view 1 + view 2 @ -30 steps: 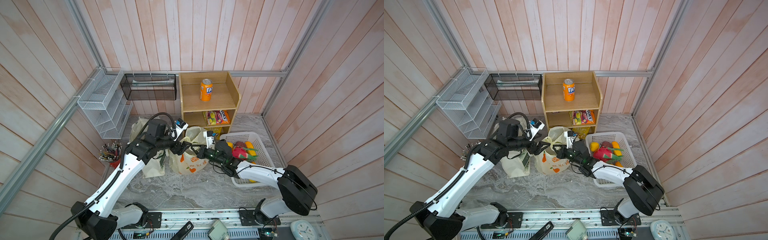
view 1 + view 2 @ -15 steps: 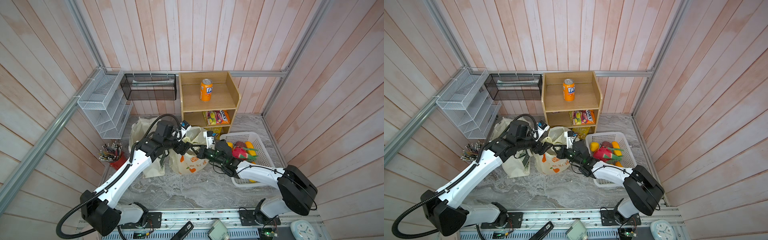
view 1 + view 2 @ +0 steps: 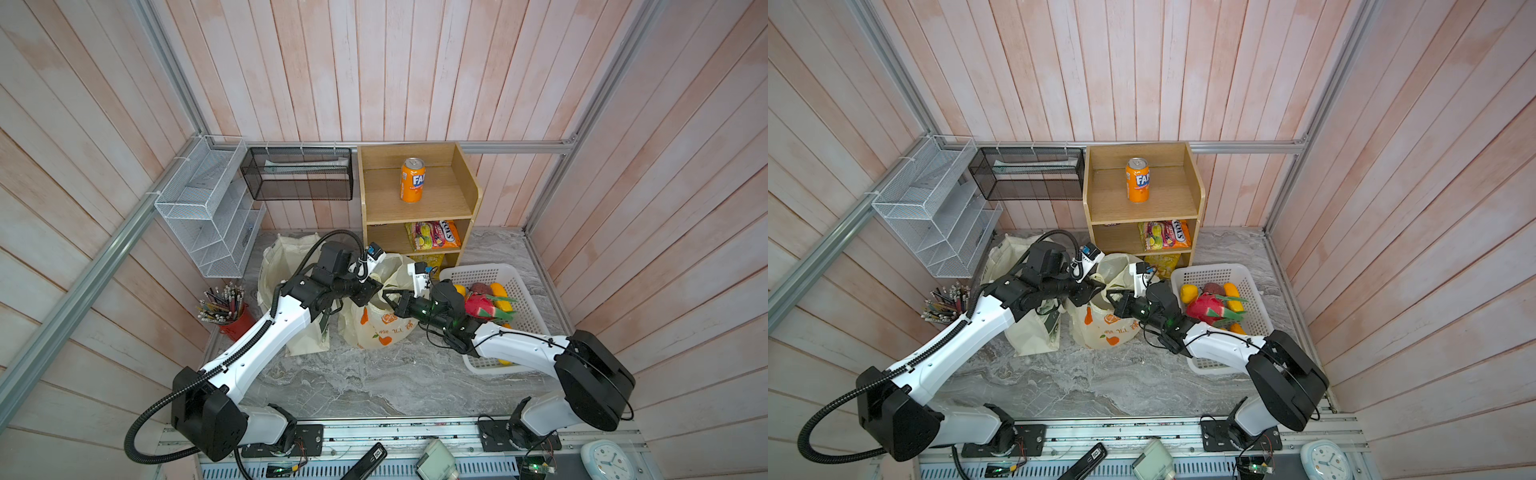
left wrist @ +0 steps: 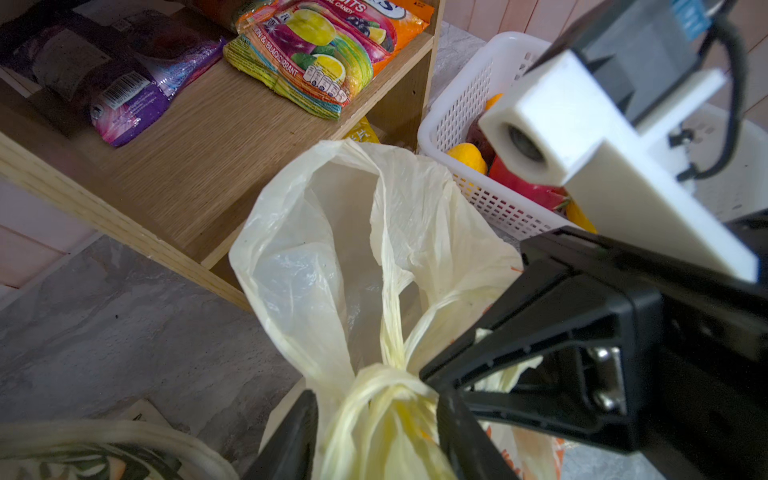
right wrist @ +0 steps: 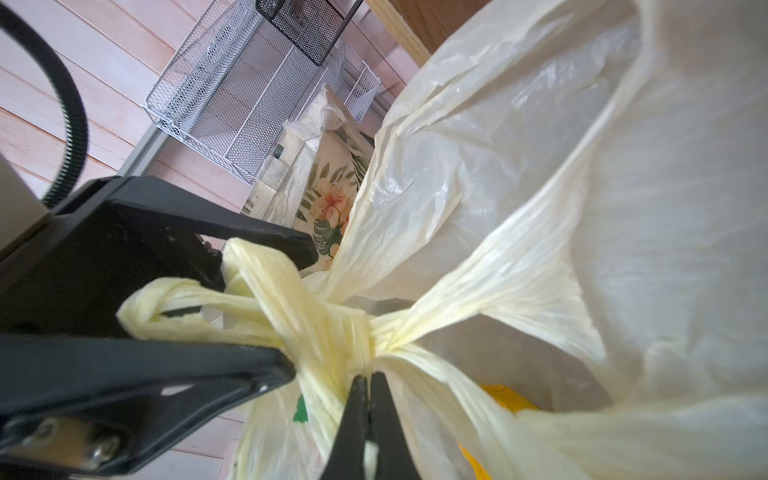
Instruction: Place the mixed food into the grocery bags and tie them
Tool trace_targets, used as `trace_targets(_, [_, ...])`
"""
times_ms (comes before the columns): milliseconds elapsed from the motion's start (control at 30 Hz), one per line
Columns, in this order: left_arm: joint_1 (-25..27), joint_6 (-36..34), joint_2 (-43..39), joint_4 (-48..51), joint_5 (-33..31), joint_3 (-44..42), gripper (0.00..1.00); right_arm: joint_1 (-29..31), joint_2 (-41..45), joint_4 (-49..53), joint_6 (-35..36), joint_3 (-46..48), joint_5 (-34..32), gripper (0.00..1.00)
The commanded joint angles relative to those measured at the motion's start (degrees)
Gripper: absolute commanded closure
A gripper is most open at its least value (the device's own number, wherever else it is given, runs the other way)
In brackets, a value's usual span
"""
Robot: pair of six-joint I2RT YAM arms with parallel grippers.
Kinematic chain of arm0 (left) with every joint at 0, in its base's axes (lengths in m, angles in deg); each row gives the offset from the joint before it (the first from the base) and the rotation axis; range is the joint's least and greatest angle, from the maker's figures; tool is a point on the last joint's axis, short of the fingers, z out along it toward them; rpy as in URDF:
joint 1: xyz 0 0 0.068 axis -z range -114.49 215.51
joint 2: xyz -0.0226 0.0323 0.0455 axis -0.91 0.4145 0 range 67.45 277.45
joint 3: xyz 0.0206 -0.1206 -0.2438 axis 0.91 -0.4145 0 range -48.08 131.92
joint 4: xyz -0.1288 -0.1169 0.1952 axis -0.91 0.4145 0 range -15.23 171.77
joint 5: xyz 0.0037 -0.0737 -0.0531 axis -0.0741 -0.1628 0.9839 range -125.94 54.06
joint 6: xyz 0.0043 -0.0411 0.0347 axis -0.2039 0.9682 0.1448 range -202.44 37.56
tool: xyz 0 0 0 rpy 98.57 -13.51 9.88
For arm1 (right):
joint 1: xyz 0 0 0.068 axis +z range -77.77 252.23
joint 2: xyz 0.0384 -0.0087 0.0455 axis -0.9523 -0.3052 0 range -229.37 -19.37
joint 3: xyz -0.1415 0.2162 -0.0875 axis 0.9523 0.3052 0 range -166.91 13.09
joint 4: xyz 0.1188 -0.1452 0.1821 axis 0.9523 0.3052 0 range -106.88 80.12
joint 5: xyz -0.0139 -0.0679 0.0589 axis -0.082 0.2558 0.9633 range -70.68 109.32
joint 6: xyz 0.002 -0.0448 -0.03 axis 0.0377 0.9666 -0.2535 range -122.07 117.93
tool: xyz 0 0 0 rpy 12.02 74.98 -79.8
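Between fingers point(image 4: 463, 432): crinkly, seemingly knotted bag point(image 4: 374, 417).

Two bags: one plastic carrier bag point(image 3: 382, 328) between the left gripper point(image 3: 371, 291) and the right gripper point(image 3: 392, 300), and one cloth tote point(image 3: 286, 255) behind the left gripper. Beyond both grippers stands one wooden shelf unit point(image 3: 465, 178) with one orange can point(image 3: 412, 180) and three packets: multicoloured packet point(image 3: 432, 235), purple packet point(image 4: 124, 95), yellow packet point(image 3: 432, 262). One white basket point(image 3: 478, 271) beside the right gripper holds at least five toy fruits point(image 3: 478, 303). Two wire racks: white rack point(image 3: 199, 208), black rack point(image 3: 299, 174). One red pot of pencils point(image 3: 232, 322)
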Motion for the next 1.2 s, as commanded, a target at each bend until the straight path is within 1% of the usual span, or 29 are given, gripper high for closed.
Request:
trace_targets(0, [0.23, -0.44, 0.84, -2.61, 1.75, -0.4, 0.77, -0.21, -0.11, -1.49, -0.45, 1.05, 0.57, 1.0])
trace_targets(100, [0.16, -0.32, 1.31, -3.5, 3.63, -0.53, 0.96, -0.21, 0.13, -1.63, -0.54, 1.31, 0.6, 1.0])
trace_targets(133, [0.15, -0.32, 1.31, -3.91, 4.06, -0.61, 1.0, -0.21, 0.29, -1.66, -0.58, 1.4, 0.74, 1.0])
trace_targets(233, [0.06, 0.05, 1.08, -4.65, 6.07, -0.71, 1.0, -0.21, 0.87, -1.51, -0.66, 1.66, 0.52, 1.0])
trace_targets(267, [0.06, 0.12, 0.98, -4.75, 6.6, -0.71, 0.93, -0.21, 0.96, -1.5, -0.66, 1.67, 0.41, 1.0])
trace_targets(300, [0.04, 0.36, 0.85, -4.85, 6.64, -0.71, 0.78, -0.21, 1.03, -1.37, -0.58, 1.56, 0.47, 1.0])
trace_targets(333, [0.0, 0.49, 0.79, -5.03, 6.57, -0.87, 0.66, -0.21, 1.01, -1.38, -0.44, 1.56, 0.54, 1.0])
trace_targets(400, [-0.02, 0.59, 0.82, -4.86, 6.54, -1.06, 0.55, -0.21, 0.84, -1.44, -0.56, 1.49, 0.58, 1.0])
trace_targets(467, [-0.03, 0.61, 1.04, -4.47, 6.83, -1.38, 0.49, -0.21, 0.68, -1.57, -0.6, 1.49, 0.57, 1.0])
trace_targets(533, [-0.03, 0.65, 1.17, -4.24, 6.77, -2.04, 0.47, -0.23, 0.57, -1.65, -0.61, 1.49, 0.66, 1.0])
trace_targets(667, [-0.03, 0.8, 1.27, -4.46, 6.75, -3.82, 0.46, -0.3, 0.48, -1.68, -0.62, 1.49, 0.67, 1.0])
trace_targets(733, [0.02, 0.91, 1.22, -4.71, 6.79, -4.55, 0.49, -0.33, 0.48, -1.84, -0.62, 1.49, 0.76, 1.0])
trace_targets(767, [-0.06, 1.11, 1.22, -4.91, 7.06, -4.89, 0.53, -0.34, 0.48, -1.81, -0.62, 1.53, 0.75, 1.0])
trace_targets(833, [-0.25, 1.09, 1.31, -5.09, 7.53, -5.02, 0.73, -0.33, 0.56, -1.79, -0.64, 1.62, 0.74, 1.0])
trace_targets(867, [-0.29, 1.25, 1.31, -5.31, 7.43, -5.03, 0.85, -0.29, 0.63, -1.84, -0.67, 1.61, 0.76, 1.0])
trace_targets(933, [-0.38, 1.52, 1.22, -6.1, 7.36, -4.86, 0.98, -0.29, 0.91, -1.76, -0.65, 1.97, 0.89, 1.0])
trace_targets(967, [-0.38, 1.61, 1.02, -6.46, 7.3, -4.61, 1.0, -0.31, 1.16, -1.84, -0.7, 2.23, 0.93, 1.0])
trace_targets(1067, [-0.38, 2.02, -0.06, -8.23, 7.15, -4.09, 1.0, -0.35, 2.76, -1.46, -1.2, 3.2, 1.24, 1.0])
trace_targets(1100, [-0.38, 1.99, -0.6, -8.9, 7.08, -3.97, 1.0, -0.36, 3.66, -0.87, -1.32, 3.52, 1.39, 0.94])
trace_targets(1167, [-0.38, 1.97, -1.7, -10.14, 7.06, -3.88, 1.0, -0.87, 6.06, 0.63, -2.05, 4.39, 1.67, 0.71])
